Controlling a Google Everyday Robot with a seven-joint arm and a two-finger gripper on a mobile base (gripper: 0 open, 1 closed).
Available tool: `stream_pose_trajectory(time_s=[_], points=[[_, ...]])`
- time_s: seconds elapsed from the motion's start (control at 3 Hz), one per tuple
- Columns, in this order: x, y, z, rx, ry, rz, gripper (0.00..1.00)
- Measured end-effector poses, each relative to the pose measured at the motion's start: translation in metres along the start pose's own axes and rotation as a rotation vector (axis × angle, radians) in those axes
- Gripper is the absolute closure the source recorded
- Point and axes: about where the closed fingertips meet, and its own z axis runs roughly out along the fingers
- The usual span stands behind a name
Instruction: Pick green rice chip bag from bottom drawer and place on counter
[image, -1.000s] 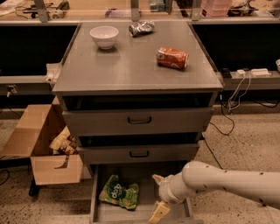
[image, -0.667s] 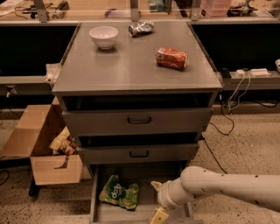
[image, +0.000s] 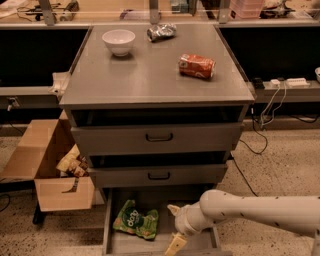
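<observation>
Hovering just beside the green rice chip bag (image: 136, 220), the gripper (image: 174, 227) is held with fingers (image: 174, 244) spread, likely readied for grasping.

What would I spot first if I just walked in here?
The white robot arm sticks in from the right, its claw open over the pulled-out bottom drawer. Beside the claw, the green rice chip bag lies on the drawer floor. Up on the counter, an orange-red soda can lies on its side.
</observation>
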Motion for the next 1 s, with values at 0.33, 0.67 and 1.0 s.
stream_pose_trajectory(time_s=[0.33,0.67,1.0], points=[[0.003,-0.036,0.069,-0.013,-0.091,-0.030,0.00],[0.019,-0.060,0.138,-0.031,-0.179,0.027,0.00],[0.017,-0.058,0.134,-0.032,-0.175,0.019,0.00]])
